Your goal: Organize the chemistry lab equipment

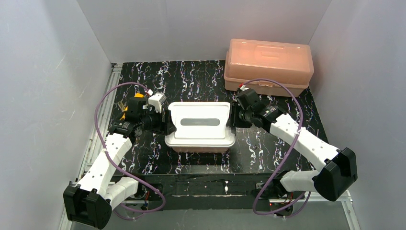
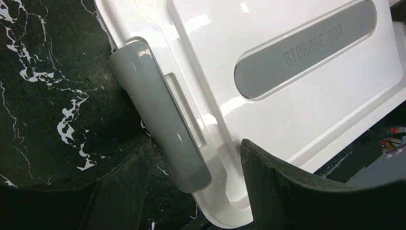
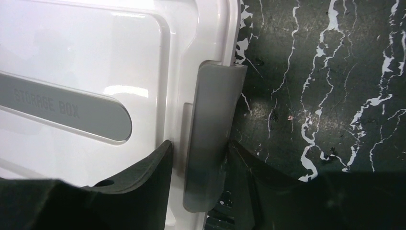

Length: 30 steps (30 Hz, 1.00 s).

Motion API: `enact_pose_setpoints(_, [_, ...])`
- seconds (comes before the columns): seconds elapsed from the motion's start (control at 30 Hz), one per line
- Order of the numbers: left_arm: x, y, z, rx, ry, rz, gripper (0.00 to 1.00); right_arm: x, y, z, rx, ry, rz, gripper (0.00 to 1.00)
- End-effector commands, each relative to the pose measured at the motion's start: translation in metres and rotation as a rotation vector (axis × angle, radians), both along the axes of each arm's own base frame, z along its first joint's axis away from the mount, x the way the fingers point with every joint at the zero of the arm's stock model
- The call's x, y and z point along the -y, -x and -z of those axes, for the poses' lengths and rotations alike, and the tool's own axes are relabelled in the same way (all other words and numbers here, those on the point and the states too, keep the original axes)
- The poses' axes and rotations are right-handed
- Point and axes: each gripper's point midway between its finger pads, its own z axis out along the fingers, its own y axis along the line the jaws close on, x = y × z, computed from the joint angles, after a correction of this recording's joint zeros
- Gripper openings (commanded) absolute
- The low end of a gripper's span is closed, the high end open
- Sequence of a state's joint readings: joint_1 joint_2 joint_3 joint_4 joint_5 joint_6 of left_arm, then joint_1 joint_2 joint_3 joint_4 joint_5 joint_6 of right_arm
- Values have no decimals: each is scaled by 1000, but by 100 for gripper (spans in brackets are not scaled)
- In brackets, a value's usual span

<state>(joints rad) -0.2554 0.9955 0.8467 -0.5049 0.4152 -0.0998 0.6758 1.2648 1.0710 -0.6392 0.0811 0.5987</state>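
None of the chemistry lab equipment shows; a closed storage box sits mid-table, its white lid (image 1: 201,110) on a pink tub (image 1: 201,147). My left gripper (image 1: 165,122) (image 2: 194,143) is open at the box's left end. Its fingers straddle the grey left latch (image 2: 158,110), with a gap on the outer side. At the right end my right gripper (image 1: 233,117) (image 3: 200,143) is shut on the grey right latch (image 3: 210,124), one finger on the latch's outer face and the other against the lid beside it.
A larger closed pink box (image 1: 268,64) stands at the back right. Something yellow (image 1: 138,97) peeks out behind my left wrist, mostly hidden. White walls enclose the black marbled table (image 1: 191,76) on three sides.
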Motion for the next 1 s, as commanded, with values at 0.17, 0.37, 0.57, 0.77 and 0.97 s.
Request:
enact_pose_setpoints(0.17, [6, 1, -19, 38, 21, 50, 64, -6, -14, -16, 61, 41, 9, 12])
enact_pose_setpoints(0.37, [4, -4, -28, 55, 5, 40, 82, -4, -15, -20, 70, 36, 26, 30])
enact_pose_setpoints(0.57, [-1, -11, -50, 100, -27, 30, 98, -1, -11, -18, 58, 32, 50, 50])
enact_pose_setpoints(0.77, [-9, -14, -63, 114, -51, -13, 98, 1, -12, -36, 117, -1, 45, 79])
enact_pose_setpoints(0.97, [-15, -17, -64, 104, -55, -36, 98, 20, -24, -72, 232, 28, 80, 98])
